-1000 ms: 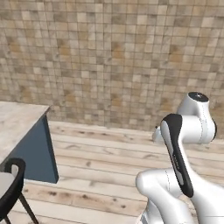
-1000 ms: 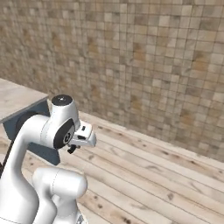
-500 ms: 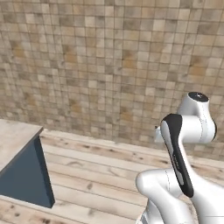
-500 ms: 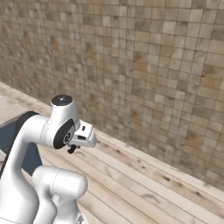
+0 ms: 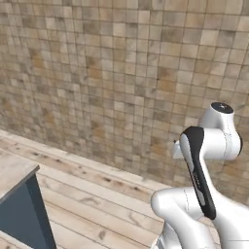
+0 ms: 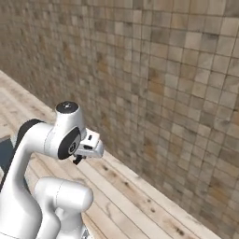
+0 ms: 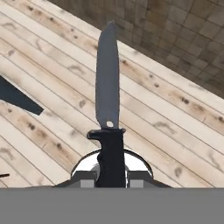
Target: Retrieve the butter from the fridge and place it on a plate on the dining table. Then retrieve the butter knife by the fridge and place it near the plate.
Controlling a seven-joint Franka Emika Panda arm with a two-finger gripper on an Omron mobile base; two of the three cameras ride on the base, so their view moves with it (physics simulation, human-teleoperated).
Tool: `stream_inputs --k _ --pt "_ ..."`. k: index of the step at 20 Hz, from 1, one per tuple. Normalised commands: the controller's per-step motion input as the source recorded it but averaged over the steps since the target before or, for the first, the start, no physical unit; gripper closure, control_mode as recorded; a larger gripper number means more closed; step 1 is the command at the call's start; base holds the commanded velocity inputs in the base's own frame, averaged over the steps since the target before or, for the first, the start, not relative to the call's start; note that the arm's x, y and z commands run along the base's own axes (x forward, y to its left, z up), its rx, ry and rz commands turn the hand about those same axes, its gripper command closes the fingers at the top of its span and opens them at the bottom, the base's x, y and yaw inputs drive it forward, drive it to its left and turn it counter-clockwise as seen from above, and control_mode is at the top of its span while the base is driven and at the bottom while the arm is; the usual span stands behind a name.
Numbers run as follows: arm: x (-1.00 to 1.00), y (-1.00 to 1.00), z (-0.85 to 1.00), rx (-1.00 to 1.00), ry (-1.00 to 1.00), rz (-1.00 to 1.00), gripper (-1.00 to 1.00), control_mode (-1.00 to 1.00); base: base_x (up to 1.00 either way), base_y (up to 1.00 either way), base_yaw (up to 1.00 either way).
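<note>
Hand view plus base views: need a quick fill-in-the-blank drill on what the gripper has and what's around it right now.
1. The gripper is shut on the ____ of the butter knife.
2. The knife's blade points ____ from the gripper.
3. Below the knife lies a floor of pale wooden ____.
4. The wall ahead is covered in small brown ____.

Missing words: handle; away; planks; tiles
</note>
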Motion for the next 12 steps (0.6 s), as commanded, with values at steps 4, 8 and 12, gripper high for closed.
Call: stream_inputs --k 4,8,12 --pt "0.00 0.00 0.00 0.00 0.00 0.00 1.00 1.00 1.00 0.00 0.43" --pt "0.00 0.00 0.00 0.00 0.00 0.00 1.00 1.00 1.00 -0.08 0.45" --pt "0.00 0.00 0.00 0.00 0.00 0.00 1.00 1.00 1.00 -0.29 0.49"
